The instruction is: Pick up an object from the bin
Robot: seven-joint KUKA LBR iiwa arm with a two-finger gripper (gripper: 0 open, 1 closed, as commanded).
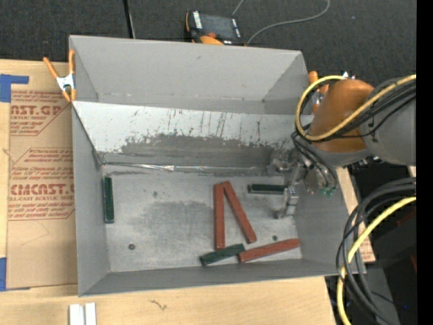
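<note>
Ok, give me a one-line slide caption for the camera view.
KUKA arm's gripper at the bin's right side beside a dark green bar, red-brown bars lying nearby.

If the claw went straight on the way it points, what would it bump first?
The claw would probably hit the bin's bare floor, just beside the short dark green stick, though depth is hard to judge.

A dark floor (379, 19) beyond the pale wooden tabletop (203, 303) carries a thin cable (245, 2) and a black-orange device (213, 27).
</note>
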